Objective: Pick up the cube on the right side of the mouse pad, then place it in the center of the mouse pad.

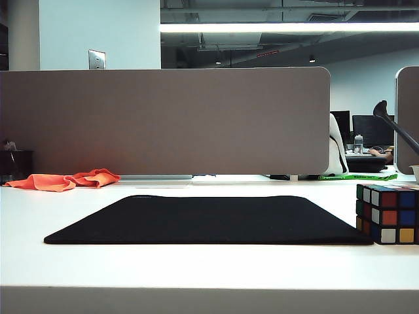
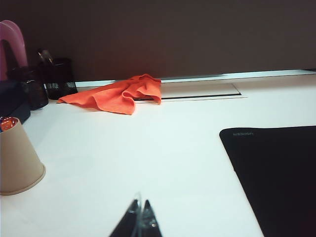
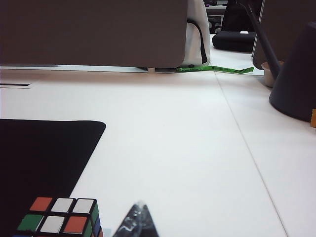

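The cube [image 1: 387, 213] stands on the white table just off the right edge of the black mouse pad [image 1: 209, 219]. In the right wrist view the cube [image 3: 61, 221] sits at the pad's [image 3: 39, 158] corner, close beside my right gripper [image 3: 138, 207], whose fingertips are shut together with nothing between them. My left gripper [image 2: 140, 203] is also shut and empty, over bare white table, with the mouse pad [image 2: 276, 173] off to one side. Neither gripper shows in the exterior view.
An orange cloth [image 1: 65, 180] lies at the back left by the grey partition [image 1: 163, 121]. A paper cup [image 2: 17, 158] and dark pen holders [image 2: 57, 76] stand near the left arm. A dark lamp base [image 3: 296, 74] stands at the right.
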You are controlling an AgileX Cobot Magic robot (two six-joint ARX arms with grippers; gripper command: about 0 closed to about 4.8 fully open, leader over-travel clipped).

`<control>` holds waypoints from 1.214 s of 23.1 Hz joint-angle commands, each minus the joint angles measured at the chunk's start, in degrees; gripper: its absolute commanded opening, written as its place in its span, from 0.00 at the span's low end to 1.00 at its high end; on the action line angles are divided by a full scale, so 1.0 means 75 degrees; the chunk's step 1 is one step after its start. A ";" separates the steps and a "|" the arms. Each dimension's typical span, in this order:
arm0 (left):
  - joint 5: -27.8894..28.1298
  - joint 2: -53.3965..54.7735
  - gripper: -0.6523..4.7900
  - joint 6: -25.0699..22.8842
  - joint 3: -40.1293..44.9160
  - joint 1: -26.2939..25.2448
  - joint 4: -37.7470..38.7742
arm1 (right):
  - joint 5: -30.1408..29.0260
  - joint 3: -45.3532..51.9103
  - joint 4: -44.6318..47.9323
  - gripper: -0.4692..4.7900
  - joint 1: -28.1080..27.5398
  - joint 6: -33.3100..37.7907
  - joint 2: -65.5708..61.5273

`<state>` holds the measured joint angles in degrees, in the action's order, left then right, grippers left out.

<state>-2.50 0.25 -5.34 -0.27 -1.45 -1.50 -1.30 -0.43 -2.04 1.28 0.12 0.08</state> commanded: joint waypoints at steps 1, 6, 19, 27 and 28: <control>-0.0067 0.0006 0.11 0.0023 -0.0020 0.0009 -0.0102 | -0.0020 0.0009 0.0093 0.08 0.0003 -0.0020 0.0006; -0.0064 0.0006 0.11 0.0026 -0.0020 0.0009 -0.0102 | -0.0020 0.0009 0.0093 0.08 0.0003 -0.0020 0.0006; -0.3800 0.0006 0.11 0.0035 -0.0023 0.0012 -0.0679 | 0.0038 -0.0017 0.1198 0.08 0.0003 -0.0017 0.0006; -0.4922 0.0006 0.11 0.0201 -0.0032 0.0017 -0.0667 | 0.0481 -0.0950 0.0670 0.08 0.0012 -0.0020 -0.0032; -0.5094 0.0006 0.11 0.0204 -0.0032 0.0017 -0.0667 | 0.0557 -0.1072 0.0542 0.08 0.0012 -0.0020 -0.0038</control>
<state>-37.91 0.23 -4.05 -0.27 -1.43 -5.80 1.52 -7.27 3.70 1.30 0.10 -0.05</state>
